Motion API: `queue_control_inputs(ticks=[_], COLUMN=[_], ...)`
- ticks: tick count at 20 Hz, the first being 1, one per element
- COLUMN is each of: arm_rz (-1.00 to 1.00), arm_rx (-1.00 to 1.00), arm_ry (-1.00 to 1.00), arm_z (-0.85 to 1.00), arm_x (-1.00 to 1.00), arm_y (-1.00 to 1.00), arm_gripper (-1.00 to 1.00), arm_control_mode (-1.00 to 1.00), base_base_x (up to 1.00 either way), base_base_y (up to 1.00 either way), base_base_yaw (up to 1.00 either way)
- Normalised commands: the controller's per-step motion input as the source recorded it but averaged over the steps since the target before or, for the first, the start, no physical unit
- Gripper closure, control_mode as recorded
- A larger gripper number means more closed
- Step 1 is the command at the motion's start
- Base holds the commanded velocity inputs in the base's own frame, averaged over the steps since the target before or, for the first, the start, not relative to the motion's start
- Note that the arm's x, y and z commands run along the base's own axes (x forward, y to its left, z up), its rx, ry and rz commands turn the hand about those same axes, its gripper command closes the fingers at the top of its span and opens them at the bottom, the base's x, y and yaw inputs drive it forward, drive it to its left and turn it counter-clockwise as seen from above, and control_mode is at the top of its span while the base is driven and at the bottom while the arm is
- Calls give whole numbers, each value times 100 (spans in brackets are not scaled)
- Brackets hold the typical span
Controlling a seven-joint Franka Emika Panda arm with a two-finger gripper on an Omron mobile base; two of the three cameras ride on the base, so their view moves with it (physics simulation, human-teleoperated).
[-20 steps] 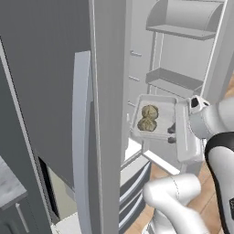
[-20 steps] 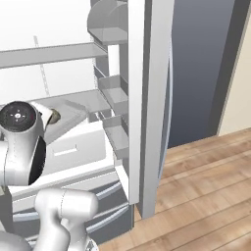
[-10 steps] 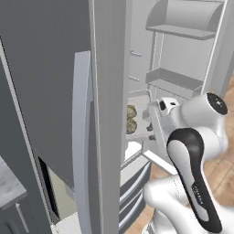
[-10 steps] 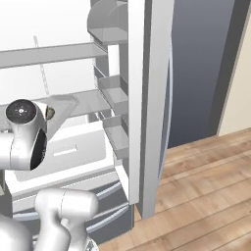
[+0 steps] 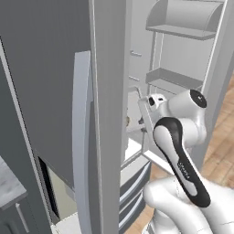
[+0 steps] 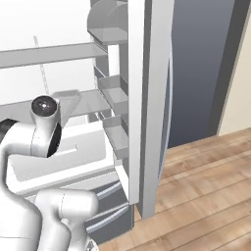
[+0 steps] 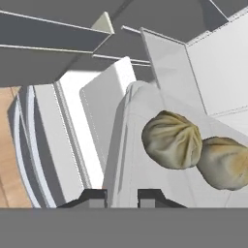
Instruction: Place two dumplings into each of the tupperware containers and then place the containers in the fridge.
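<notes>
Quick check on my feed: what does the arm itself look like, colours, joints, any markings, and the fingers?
The arm is glossy white with rounded links, one dark link bearing faint lettering too small to read. A round dark cap with a pale centre closes one joint. The fingers are small, dark and blocky. No cables are visible.

You are looking at flat, even rendered light with no lamp glare anywhere. The white interior of the tall dark-grey refrigerator [image 6: 29,29] washes out almost to blank in the right base view, so its grey shelves read faintly. In the left base view the dark-grey door face [image 5: 45,68] stays dim and smooth. The hand view is soft and coarse — the two tan-brown lumpy dumplings [image 7: 172,139] look slightly smeared, shaded on their undersides, and the translucent whitish plastic container [image 7: 145,174] casts only a weak shadow beside it. Edges show jagged stepping, no lens bending.
</notes>
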Motion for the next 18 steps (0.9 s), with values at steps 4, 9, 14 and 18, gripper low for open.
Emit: queue_control_inputs(ticks=[4,9,14,18], arm_rz=[5,0,0,0], arm_rx=[-5,-1,0,-7], arm_ry=[0,0,0,4], arm_z=[-24,-13,0,0], arm_x=[95,95,88,76], arm_y=[20,23,14,30], arm_gripper=[100,100,100,100], arm_control_mode=[-100,-100,-100,-100], base_base_x=[0,0,0,0], base_base_y=[0,0,0,0], base_base_yaw=[0,0,0,0])
